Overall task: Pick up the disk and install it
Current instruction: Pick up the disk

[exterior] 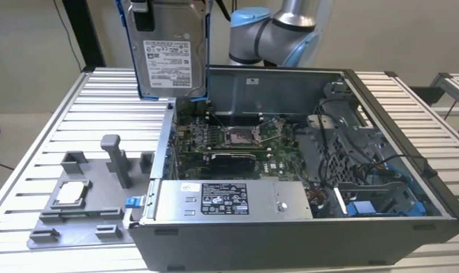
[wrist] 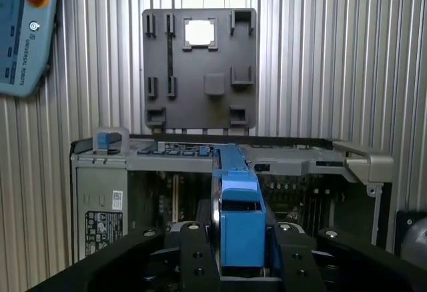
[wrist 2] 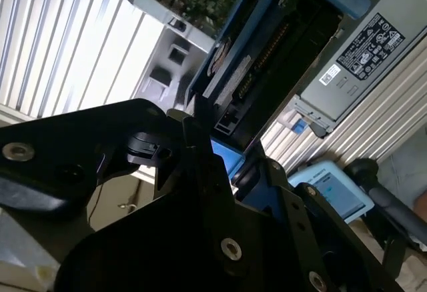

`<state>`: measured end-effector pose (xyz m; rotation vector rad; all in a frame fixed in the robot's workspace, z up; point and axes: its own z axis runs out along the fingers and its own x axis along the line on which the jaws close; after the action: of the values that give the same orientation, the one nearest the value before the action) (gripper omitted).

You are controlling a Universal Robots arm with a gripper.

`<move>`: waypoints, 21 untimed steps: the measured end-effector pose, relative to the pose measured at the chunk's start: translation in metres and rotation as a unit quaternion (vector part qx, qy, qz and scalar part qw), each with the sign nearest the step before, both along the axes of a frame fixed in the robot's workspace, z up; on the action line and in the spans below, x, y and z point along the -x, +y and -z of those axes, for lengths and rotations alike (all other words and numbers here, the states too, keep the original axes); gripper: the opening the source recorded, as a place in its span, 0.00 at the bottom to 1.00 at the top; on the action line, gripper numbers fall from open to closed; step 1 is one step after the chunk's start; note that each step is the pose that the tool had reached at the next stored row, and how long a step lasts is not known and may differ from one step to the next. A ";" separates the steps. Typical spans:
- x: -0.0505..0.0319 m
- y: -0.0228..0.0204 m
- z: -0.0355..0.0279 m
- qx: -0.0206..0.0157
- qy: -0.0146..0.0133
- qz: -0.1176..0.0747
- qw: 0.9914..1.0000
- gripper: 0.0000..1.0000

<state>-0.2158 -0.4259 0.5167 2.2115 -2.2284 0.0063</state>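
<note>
The disk [exterior: 168,57], a silver-grey drive with a white label in a blue carrier frame, hangs upright in the air above the back left corner of the open computer case [exterior: 442,187]. My gripper [exterior: 145,17] is shut on its upper end, with one black finger lying over the disk's face. In the first wrist view the blue carrier [wrist: 239,219] sits edge-on between my black fingers [wrist: 193,252], over the case's interior. The second wrist view shows the disk [wrist 2: 267,72] reaching out from my gripper [wrist 2: 230,165] toward the case.
Inside the case lie the motherboard [exterior: 237,136], a silver power supply box [exterior: 222,199] at the front and a bay with blue parts [exterior: 366,205] at the exterior view's right. A grey fixture tray [exterior: 100,219] holding a small square chip [exterior: 70,193] sits beside the case on the slatted table [exterior: 100,114].
</note>
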 end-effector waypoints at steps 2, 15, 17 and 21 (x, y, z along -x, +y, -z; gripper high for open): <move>-0.0053 -0.0025 0.0000 0.000 0.000 0.000 1.000 0.00; -0.0384 -0.0186 0.0000 0.000 0.003 0.000 1.000 0.00; -0.0433 -0.0209 0.0000 0.000 0.003 0.000 1.000 0.00; -0.0519 -0.0254 0.0001 0.000 0.004 0.000 1.000 0.00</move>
<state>-0.1639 -0.4514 0.5166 2.2080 -2.2248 -0.0014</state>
